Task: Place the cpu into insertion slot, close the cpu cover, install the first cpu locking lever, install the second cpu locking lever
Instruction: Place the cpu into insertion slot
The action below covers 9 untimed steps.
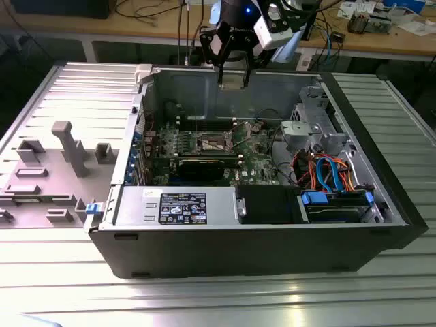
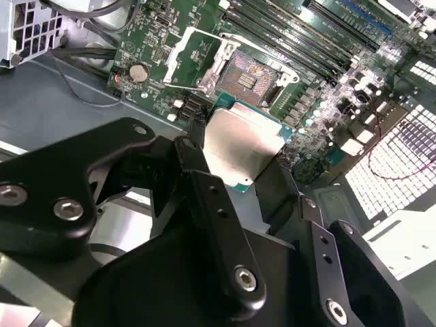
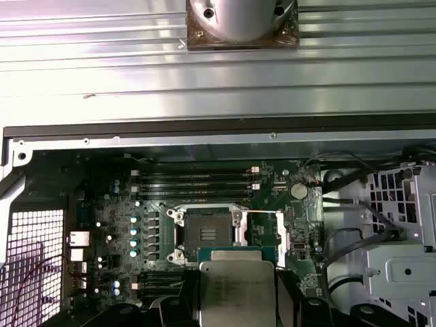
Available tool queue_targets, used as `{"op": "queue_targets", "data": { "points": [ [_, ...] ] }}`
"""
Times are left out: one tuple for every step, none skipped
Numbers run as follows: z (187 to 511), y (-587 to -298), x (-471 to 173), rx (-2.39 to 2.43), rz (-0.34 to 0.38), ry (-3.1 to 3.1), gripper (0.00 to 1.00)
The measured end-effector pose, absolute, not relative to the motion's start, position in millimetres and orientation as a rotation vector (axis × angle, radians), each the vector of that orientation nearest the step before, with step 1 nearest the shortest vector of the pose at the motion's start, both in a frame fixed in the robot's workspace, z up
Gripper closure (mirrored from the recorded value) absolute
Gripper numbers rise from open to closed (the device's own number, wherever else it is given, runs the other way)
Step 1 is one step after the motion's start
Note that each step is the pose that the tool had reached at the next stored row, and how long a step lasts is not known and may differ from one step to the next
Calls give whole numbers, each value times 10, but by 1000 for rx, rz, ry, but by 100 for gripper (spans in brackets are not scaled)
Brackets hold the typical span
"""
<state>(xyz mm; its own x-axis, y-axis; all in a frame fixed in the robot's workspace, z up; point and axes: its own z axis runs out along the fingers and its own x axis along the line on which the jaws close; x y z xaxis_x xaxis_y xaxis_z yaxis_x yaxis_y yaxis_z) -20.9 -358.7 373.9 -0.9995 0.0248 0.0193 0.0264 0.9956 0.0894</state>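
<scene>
The gripper [image 1: 232, 68], narrowed to about the chip's width, clamps the cpu [image 2: 242, 153] by two opposite edges and holds it flat in the air over the open computer case [image 1: 238, 245], apart from the uncovered insertion slot [image 2: 248, 78] on the green motherboard [image 3: 122, 225].

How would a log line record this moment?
gripper: shut on cpu | cpu: held above motherboard | insertion slot: empty | cpu cover: open
</scene>
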Motion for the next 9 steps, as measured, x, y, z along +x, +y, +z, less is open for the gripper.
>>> {"op": "queue_targets", "data": {
  "points": [
    [3739, -3587, -209, -40, -140, -3120, 46],
    [3740, -3589, -209, -40, -140, -3120, 46],
    [3740, -3592, -209, -40, -140, -3120, 46],
    [3739, -3595, -209, -40, -140, -3120, 46],
    [3740, -3601, -209, -40, -140, -3120, 46],
    [3739, -3614, -209, -40, -140, -3120, 46],
    [3739, -3621, -209, -40, -140, -3120, 46],
    [3739, -3626, -209, -40, -140, -3120, 46],
    [3739, -3628, -209, -40, -140, -3120, 46]
  ]
}}
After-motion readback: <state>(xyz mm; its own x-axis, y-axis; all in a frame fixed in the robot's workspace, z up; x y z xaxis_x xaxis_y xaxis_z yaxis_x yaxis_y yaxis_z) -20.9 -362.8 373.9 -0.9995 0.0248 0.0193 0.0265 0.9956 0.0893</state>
